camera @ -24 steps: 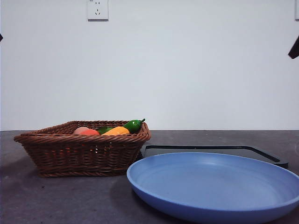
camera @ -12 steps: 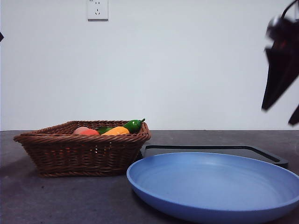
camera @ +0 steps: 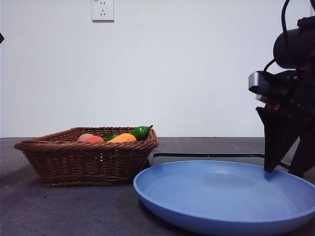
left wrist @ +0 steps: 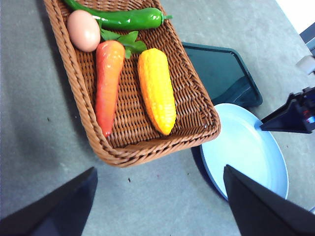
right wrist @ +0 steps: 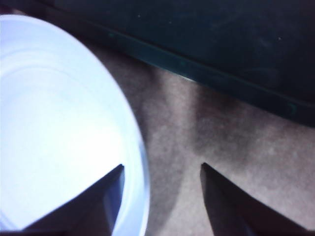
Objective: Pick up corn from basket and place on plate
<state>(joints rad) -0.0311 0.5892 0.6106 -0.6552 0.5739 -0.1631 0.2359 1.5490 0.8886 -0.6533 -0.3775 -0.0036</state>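
**Suddenly the right arm is down at the plate, not the basket**

Now the right gripper is hanging low at the 3 o'clock side of the front view, where half a second back only a dark blur was showing high at that edge, and a second back just a tip at the corner. Its jaws are standing open and holding nothing, straddling the plate rim: one tip is sitting over the blue, the other over the bare surface beside the tray. That is putting it in place to grip the plate, well apart from the corn, so I am judging the corn pick as not yet begun.

The left gripper is hovering short of the basket, over bare table, jaws spread wide and empty, with the cob in plain sight beyond them.

The corn is lying flat on the basket floor, beside the carrot and roughly parallel to it. In the left wrist view its long axis is running from about 11 to 5 o'clock, tapered tip pointing at 5, toward the basket wall nearest the plate. The pepper and the egg-like fruit are lying past its blunt end. A grasp would probably need the jaws closing across that axis.
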